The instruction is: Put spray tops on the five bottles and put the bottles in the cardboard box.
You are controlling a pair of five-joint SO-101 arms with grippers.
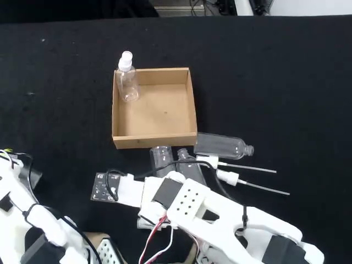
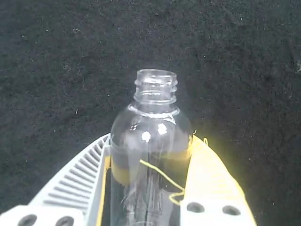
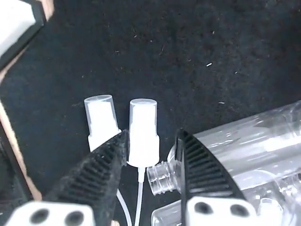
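My left gripper [image 2: 152, 143] is shut on a clear bottle [image 2: 154, 117] whose open neck has no top. My right gripper [image 3: 152, 136] is open and straddles a white spray top [image 3: 142, 132] lying on the black table; one finger touches it. A second spray top [image 3: 100, 120] lies just beside it. Another clear bottle [image 3: 249, 136] lies at the other finger, its open neck close to the spray top's base. The cardboard box [image 1: 155, 140] sits mid-table. A capped bottle [image 1: 128, 82] leans in its far left corner.
A clear bottle [image 1: 223, 146] lies in front of the box. Two more bottles [image 1: 160, 155] are partly under the right arm [image 1: 209, 212]. Two spray tops [image 1: 212, 160] with long tubes lie to its right. The left arm [image 1: 44, 225] is at the near left corner.
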